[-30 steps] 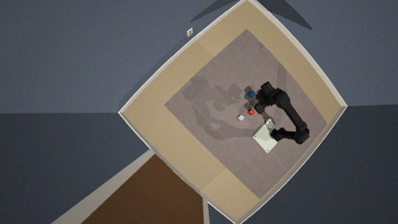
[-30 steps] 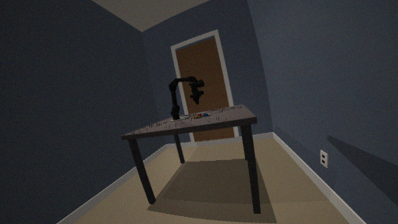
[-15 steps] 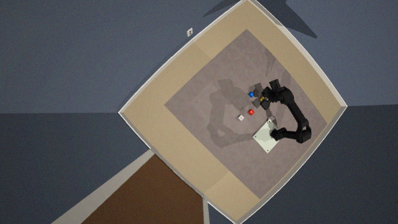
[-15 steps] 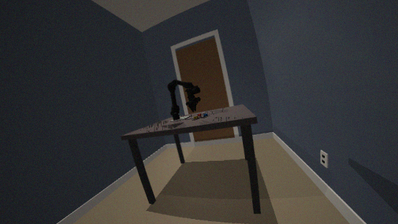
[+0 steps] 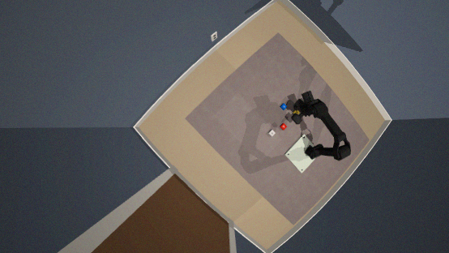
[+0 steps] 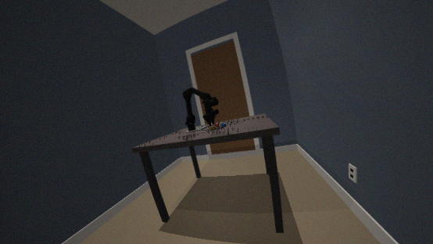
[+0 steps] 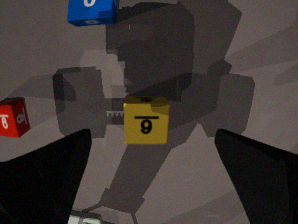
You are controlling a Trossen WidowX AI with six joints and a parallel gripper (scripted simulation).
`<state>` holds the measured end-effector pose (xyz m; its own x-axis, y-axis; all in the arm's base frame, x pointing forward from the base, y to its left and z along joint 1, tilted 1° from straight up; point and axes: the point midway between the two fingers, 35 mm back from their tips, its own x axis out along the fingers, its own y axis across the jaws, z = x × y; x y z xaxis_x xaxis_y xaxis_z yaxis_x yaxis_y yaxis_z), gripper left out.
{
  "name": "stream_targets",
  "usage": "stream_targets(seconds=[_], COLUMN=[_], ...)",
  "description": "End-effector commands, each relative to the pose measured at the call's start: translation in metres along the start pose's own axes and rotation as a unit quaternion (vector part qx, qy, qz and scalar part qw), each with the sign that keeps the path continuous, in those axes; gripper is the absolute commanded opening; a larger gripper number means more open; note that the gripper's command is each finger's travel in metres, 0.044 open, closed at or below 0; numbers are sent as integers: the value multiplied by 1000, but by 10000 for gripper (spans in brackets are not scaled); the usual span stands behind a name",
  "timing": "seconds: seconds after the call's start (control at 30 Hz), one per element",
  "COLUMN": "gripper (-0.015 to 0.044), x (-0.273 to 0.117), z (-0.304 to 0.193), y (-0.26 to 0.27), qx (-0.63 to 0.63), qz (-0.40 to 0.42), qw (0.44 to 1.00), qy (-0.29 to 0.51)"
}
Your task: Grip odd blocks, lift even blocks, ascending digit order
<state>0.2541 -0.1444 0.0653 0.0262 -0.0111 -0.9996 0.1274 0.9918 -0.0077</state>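
Note:
A yellow block (image 5: 296, 113) (image 6: 212, 128) (image 7: 146, 121) lies between and below my open fingers. In the wrist view its digit looks like a 9 under a bar, so turned round it reads as an underlined 6. My gripper (image 5: 298, 112) (image 7: 156, 136) is open and empty above it. A blue block (image 5: 284, 106) (image 6: 223, 125) (image 7: 92, 12) shows 0 at the top left of the wrist view. A red block (image 5: 283, 126) (image 7: 14, 118) is at its left edge; its barred digit is unclear. A white block (image 5: 271, 133) lies beyond the red one, its digit unreadable.
The arm's pale base plate (image 5: 294, 155) (image 7: 84, 220) shows at the wrist view's bottom edge. The blocks stand on the greyish table (image 5: 227, 113) (image 6: 254, 126). The arm's shadows fall across the table and around the yellow block.

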Motion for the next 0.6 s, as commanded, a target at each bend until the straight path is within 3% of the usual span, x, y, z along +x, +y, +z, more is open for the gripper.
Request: stream_targets(seconds=[0.0, 0.43, 0.57], gripper=[400, 400, 295], x=[10, 28, 28], z=[-3, -4, -4], y=[1, 1, 1], qx=[-2, -2, -2], qz=[2, 2, 2], qw=[1000, 1000, 1000], qy=[7, 7, 7])
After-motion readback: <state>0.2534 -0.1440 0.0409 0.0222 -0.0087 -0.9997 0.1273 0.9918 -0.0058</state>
